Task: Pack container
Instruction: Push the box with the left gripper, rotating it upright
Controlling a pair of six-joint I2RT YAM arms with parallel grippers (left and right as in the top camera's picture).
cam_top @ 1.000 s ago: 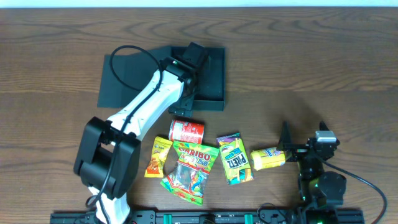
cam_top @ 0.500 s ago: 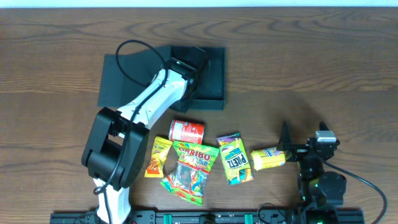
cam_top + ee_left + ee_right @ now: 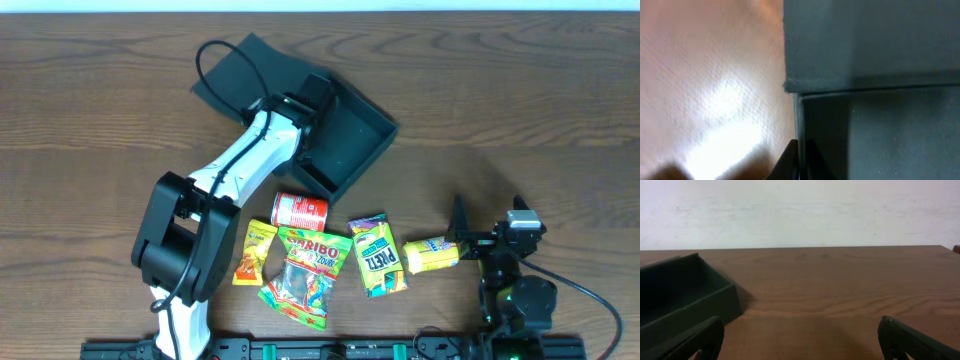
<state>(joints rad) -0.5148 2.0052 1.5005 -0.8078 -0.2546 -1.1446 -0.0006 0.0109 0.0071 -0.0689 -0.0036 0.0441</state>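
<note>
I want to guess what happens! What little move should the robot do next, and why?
Probably the left gripper should keep turning the container, whose wall it seems to pinch. The container lies open and empty, while the red can and Haribo bag lie outside it on the table, so the turn likely readies it for packing.

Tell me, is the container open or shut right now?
Open. The container has its flap lid folded back, and the overhead view shows its bare inside.

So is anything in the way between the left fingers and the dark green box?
No, nothing visible is in the way. The left fingers sit right against one wall of the container, with no gap showing.
</note>
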